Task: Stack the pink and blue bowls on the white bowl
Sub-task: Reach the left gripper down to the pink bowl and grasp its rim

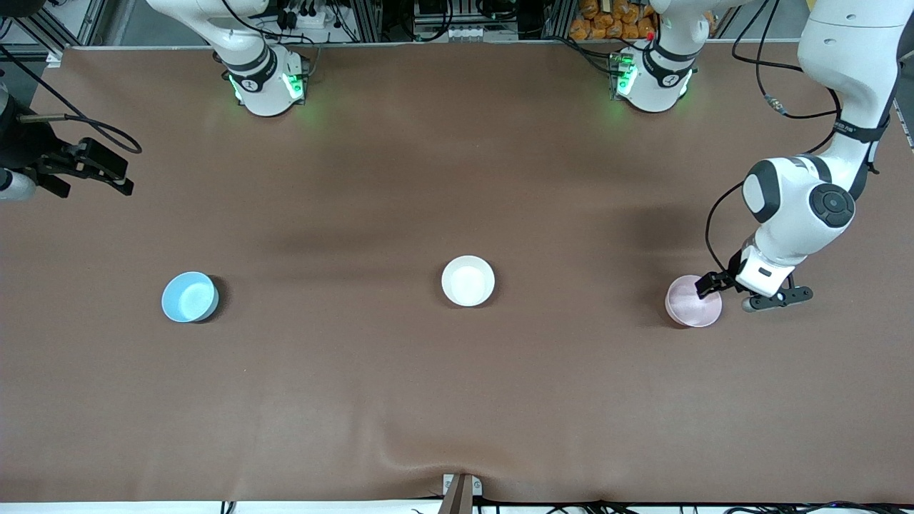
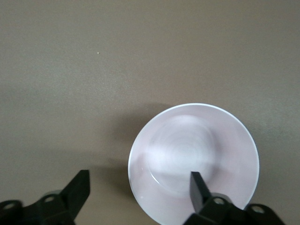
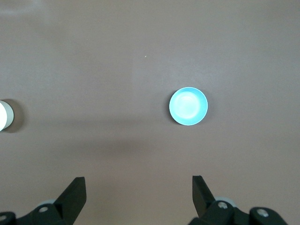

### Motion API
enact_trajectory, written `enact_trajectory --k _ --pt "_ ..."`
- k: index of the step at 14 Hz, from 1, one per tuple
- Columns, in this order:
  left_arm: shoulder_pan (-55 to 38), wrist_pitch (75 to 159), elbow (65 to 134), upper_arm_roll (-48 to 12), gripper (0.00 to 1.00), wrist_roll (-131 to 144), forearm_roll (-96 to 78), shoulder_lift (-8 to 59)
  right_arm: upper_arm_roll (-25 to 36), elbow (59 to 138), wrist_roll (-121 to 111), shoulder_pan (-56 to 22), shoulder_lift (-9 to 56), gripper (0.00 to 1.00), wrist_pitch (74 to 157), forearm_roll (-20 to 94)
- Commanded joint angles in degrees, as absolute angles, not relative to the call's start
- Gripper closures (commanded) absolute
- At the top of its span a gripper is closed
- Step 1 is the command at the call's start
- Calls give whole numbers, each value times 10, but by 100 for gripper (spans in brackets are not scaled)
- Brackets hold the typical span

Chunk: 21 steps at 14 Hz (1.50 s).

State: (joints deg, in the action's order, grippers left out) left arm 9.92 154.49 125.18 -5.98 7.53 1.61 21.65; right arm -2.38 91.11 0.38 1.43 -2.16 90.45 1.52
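The pink bowl (image 1: 691, 303) sits on the table toward the left arm's end. My left gripper (image 1: 728, 293) is low over its rim and open. In the left wrist view, one finger (image 2: 199, 187) is over the inside of the pink bowl (image 2: 197, 154) and the other is over the table outside it, so the left gripper (image 2: 139, 180) straddles the rim. The white bowl (image 1: 468, 280) stands mid-table. The blue bowl (image 1: 189, 297) is toward the right arm's end. My right gripper (image 1: 121, 178) waits up high, open and empty, looking down on the blue bowl (image 3: 188, 106).
Brown mat (image 1: 457, 400) covers the whole table. The three bowls lie in a row, well apart. Both arm bases (image 1: 268, 86) stand along the table edge farthest from the front camera. The white bowl (image 3: 3, 116) shows at the edge of the right wrist view.
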Motion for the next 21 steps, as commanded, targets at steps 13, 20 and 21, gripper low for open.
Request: enact_trajectory --k 13,20,21 --pt "106 1552 1241 -64 84 65 15 243 -39 911 4 33 -25 0 908 23" --pt "106 1554 1243 -65 100 58 16 232 -41 914 4 27 -27 0 916 22" --pt "106 1553 1244 -65 100 57 16 222 -41 915 4 27 -28 0 915 22"
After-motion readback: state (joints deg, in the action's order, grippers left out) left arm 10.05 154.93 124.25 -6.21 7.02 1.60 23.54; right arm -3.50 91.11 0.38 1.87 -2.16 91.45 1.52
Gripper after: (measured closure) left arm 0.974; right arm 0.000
